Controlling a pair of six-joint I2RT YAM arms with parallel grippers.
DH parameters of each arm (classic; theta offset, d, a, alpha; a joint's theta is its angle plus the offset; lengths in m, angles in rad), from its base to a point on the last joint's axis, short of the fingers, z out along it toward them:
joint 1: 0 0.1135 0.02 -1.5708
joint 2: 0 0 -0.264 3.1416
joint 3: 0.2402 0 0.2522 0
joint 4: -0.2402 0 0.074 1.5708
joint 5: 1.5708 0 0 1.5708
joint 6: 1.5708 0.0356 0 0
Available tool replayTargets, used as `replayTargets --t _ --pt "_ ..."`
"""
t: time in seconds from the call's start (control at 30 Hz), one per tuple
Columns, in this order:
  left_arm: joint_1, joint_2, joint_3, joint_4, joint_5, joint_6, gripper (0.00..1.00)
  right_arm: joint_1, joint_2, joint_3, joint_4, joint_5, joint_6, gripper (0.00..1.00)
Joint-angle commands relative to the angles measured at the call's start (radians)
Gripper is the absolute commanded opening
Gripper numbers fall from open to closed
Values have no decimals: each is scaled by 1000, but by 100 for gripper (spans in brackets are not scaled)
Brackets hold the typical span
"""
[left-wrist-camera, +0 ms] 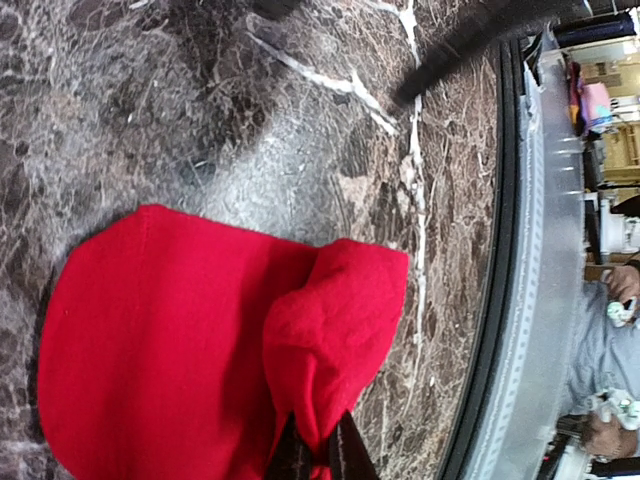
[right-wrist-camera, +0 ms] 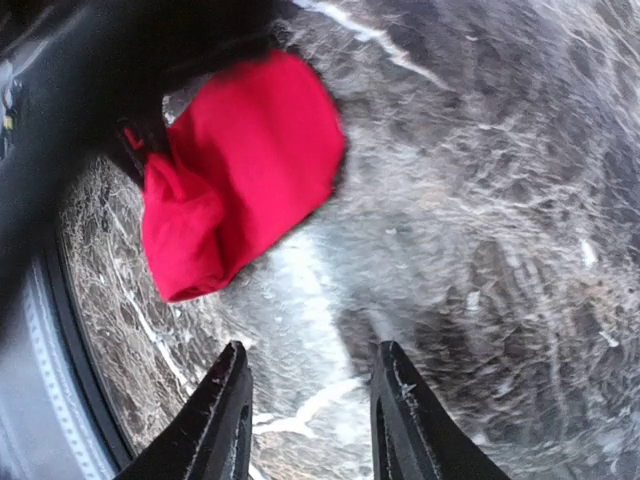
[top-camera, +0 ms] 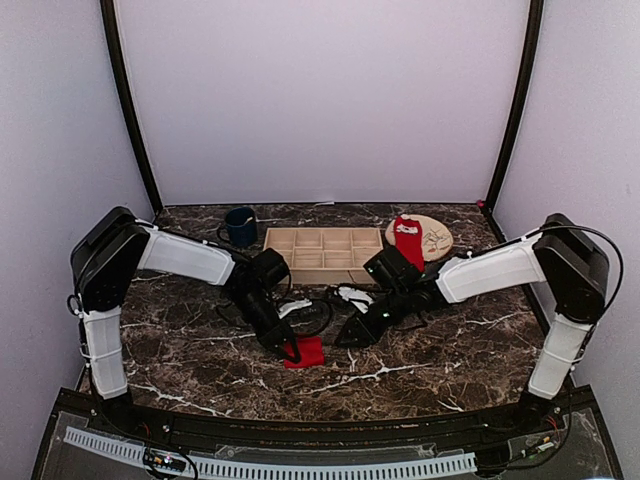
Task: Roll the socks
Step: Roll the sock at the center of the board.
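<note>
**Two arms low over one sock at the desk front**

Left arm: stretched forward and down, left gripper closed on a folded edge of the red sock, which lies on the desk near its front.
Right arm: bent inward, right gripper low, jaws apart on nothing, near that sock.
Left wrist view shows the pinched fold.
Top view alone shows the second sock on the plate.

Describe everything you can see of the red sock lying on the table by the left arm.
The red sock is soft, plain fabric; no print shows. It lies mostly flat on the dark marble table, one end bunched and folded back over the rest. The left claw is shut on that bunched end; nothing else touches it.
</note>
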Motion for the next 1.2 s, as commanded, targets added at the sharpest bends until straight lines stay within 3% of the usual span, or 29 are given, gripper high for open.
replayTargets --t 0.0,0.23,0.57,1.17 --pt "23 69 42 -100 48 12 0 81 -82 -47 75 157 -57 38" --pt "42 137 89 -165 87 29 0 189 -152 -93 128 260 -125 39" --pt "59 180 98 -197 110 39 0 277 -79 -25 104 299 -216 41" --pt "69 185 92 -202 124 42 0 298 42 71 64 348 -321 42"
